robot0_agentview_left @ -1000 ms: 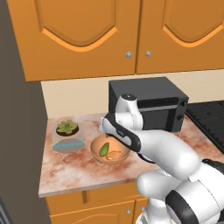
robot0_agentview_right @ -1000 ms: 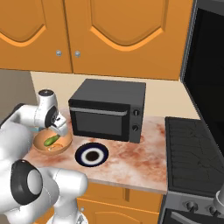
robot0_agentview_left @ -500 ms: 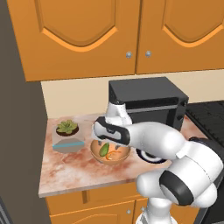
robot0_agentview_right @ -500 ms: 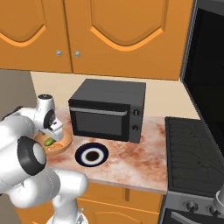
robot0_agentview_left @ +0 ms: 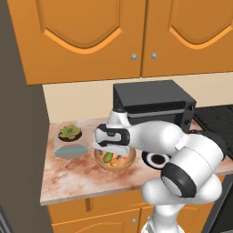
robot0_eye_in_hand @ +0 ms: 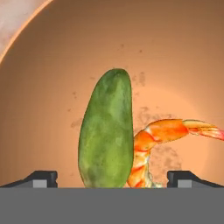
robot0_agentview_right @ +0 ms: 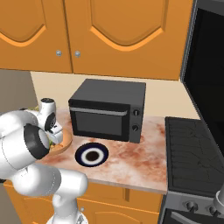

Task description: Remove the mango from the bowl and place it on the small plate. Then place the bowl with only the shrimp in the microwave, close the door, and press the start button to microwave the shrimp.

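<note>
Two spread fingertips [robot0_eye_in_hand: 41, 178] flank the mango [robot0_eye_in_hand: 106, 130] at the hand view's centre, shrimp [robot0_eye_in_hand: 164, 133] touching its right; gripper [robot0_eye_in_hand: 112, 179] poised inside the bowl [robot0_eye_in_hand: 52, 65], apparently to pinch.

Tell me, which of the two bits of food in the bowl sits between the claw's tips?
The smooth green oval mango; the curled orange shrimp lies beside it, touching, toward one fingertip.

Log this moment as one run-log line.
phase: reaching for mango | gripper: open, fingertips either side of mango | shrimp: touching mango, in bowl | plate: bare | microwave: door shut
</note>
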